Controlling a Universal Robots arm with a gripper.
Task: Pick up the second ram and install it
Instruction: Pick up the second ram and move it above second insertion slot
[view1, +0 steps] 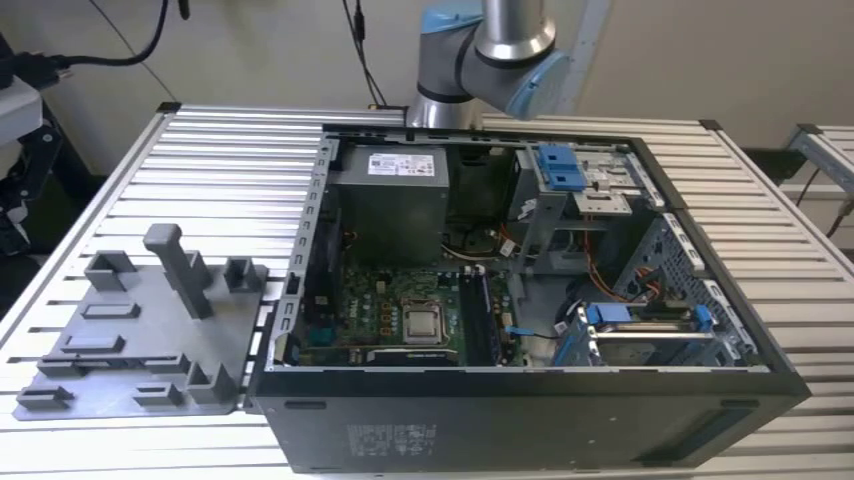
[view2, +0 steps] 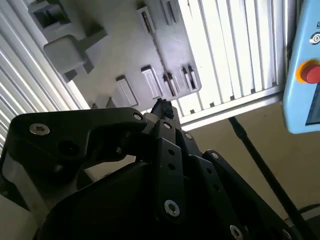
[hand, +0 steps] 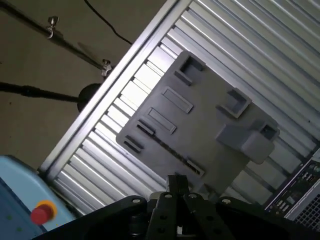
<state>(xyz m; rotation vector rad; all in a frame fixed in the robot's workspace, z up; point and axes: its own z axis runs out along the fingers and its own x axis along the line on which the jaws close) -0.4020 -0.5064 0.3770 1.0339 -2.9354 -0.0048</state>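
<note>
Gripper (hand: 176, 181) fingers closed on nothing — tray (hand: 205, 120) beyond the tips — a descent like this would likely strike its blocks.

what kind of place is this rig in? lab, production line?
Probably a robotics lab bench for PC assembly trials: a robot arm next to an open computer case on a slatted metal table, a grey fixture tray beside the case, and a pendant with a red stop button.
</note>
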